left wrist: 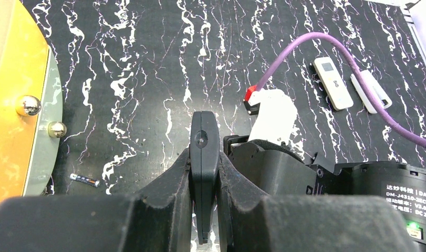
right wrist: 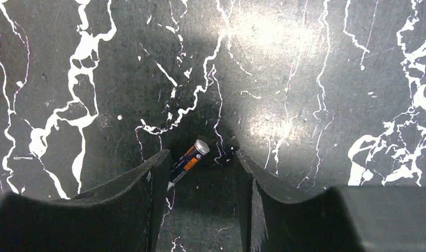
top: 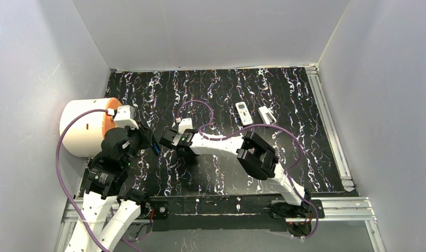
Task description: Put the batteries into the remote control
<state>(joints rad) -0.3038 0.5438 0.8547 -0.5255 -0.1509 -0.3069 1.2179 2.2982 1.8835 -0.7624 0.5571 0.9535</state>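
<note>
Clamped hard in close-up, left gripper (left wrist: pixel 204 157) pinches what looks like a slim black remote (left wrist: pixel 203 139), edge-on to its wrist camera. Across to the right gripper (right wrist: pixel 200 157): jaws half-wide, straddling a dark battery (right wrist: pixel 188 160) lying skewed on the table (right wrist: pixel 305 79), close by one finger. Pickup looks to be the step in hand. Next it wants the jaws squared to the barrel, then a gentle close.

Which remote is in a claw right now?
The black remote, clamped on edge in the left claw; the white remote lies untouched on the mat.
</note>
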